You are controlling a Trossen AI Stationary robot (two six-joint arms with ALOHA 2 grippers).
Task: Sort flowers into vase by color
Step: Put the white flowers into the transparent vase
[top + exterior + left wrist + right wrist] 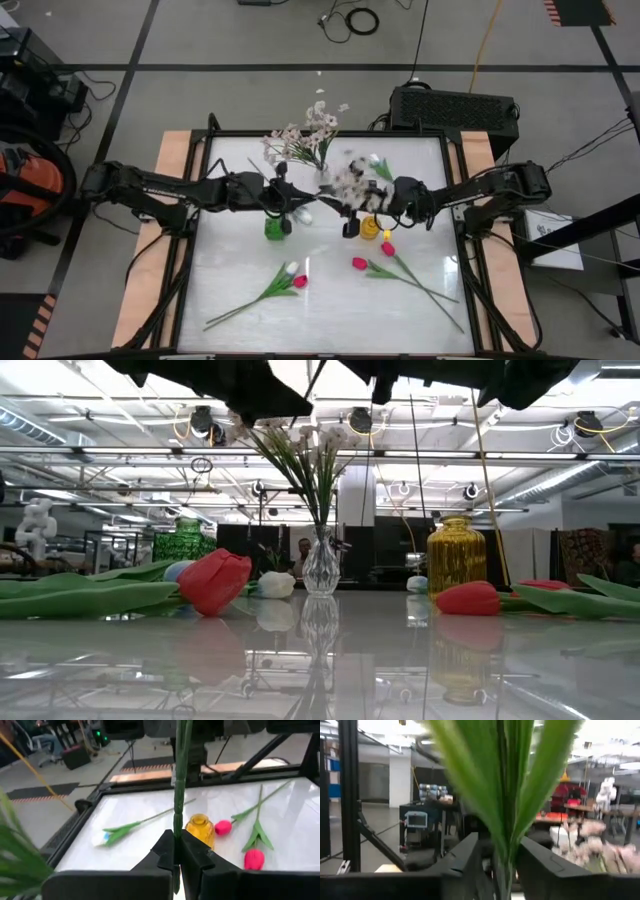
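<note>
Glossy white surface (pixel 250 260) with wood side rails, workshop clutter behind it. Left claw (pixel 176 851) is clamped on a green stem (pixel 178 795) that runs straight up past the fingers, meeting the right claw mid-table. Right claw (pixel 496 862) is open around a leafy stem (pixel 507 795), leaves fanning upward, held left of the gold vase (pixel 456 556) with a pale blossom spray (pixel 352 183) up top. Clear glass vase (pixel 321 563) at the back already has a pale spray (pixel 305 450) standing upright. Loose ones lie flat: a white and pink tulip pair (pixel 294 275) with stems running toward the front-left corner, two pink tulips (pixel 372 256) with stems angling front-right. No readable labels anywhere.
</note>
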